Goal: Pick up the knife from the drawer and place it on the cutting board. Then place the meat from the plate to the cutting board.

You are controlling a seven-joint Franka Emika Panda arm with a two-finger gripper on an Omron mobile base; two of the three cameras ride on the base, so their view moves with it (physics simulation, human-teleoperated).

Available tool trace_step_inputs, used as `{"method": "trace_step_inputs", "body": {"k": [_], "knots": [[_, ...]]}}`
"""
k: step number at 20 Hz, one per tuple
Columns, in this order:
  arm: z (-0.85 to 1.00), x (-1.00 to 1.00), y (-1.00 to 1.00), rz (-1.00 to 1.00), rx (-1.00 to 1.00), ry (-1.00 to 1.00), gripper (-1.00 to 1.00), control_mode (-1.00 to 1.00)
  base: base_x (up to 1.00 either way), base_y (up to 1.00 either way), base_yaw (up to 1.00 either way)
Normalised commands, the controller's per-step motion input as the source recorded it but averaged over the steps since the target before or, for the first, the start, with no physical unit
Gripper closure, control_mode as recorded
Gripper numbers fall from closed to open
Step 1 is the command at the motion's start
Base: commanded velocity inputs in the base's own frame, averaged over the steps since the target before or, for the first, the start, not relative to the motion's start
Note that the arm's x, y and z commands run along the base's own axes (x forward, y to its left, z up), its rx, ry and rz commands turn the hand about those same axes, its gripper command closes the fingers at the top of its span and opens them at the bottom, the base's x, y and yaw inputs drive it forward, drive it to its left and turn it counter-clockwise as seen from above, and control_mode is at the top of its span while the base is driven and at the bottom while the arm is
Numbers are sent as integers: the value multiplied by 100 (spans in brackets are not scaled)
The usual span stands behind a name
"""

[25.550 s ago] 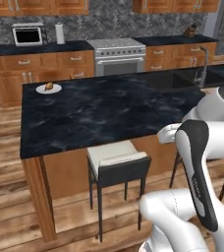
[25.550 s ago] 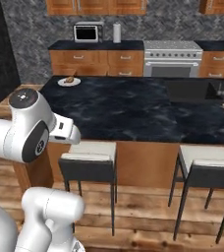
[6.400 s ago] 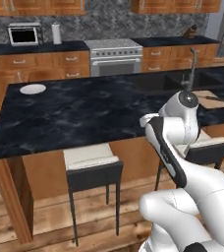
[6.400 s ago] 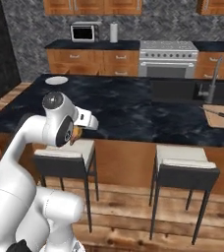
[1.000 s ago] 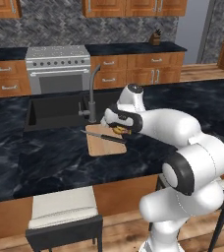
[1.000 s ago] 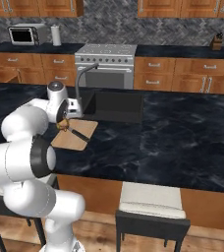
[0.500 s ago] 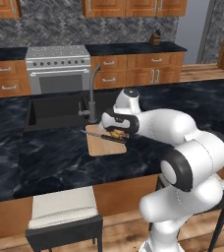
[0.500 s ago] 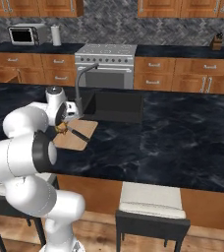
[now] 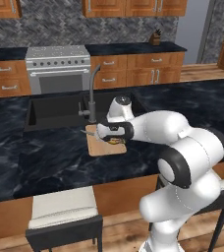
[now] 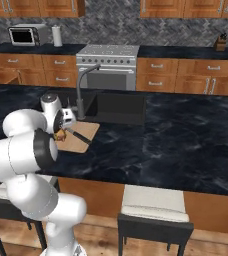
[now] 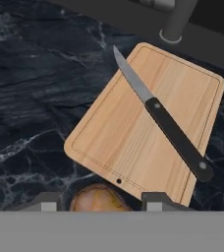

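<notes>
From my left base camera, behind the arm, I look forward and down across the dark desk (image 9: 35,157) toward the sink (image 9: 60,110) and stove (image 9: 59,69). My right base camera faces the same way from the other side, sharing the board (image 10: 81,137), faucet (image 10: 82,90) and sink. My hand camera hangs close above the board (image 11: 148,128), looking straight down at the knife (image 11: 163,123) lying on it.
</notes>
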Motion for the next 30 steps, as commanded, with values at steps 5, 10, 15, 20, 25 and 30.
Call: {"method": "trace_step_inputs", "body": {"k": [5, 10, 15, 20, 25, 30], "knots": [[-8, 0, 1, 4, -6, -11, 100, -100, 0, 0, 0], [-2, 0, 0, 6, -3, -19, 100, -100, 0, 0, 0], [-10, 0, 0, 7, 0, -12, 100, -100, 0, 0, 0], [-17, 4, 0, 3, 2, 0, 100, -100, 0, 0, 0], [-10, 3, 0, 0, 0, 0, 100, -100, 0, 0, 0], [-8, 4, 0, 1, 0, 0, 100, -100, 0, 0, 0]]}}
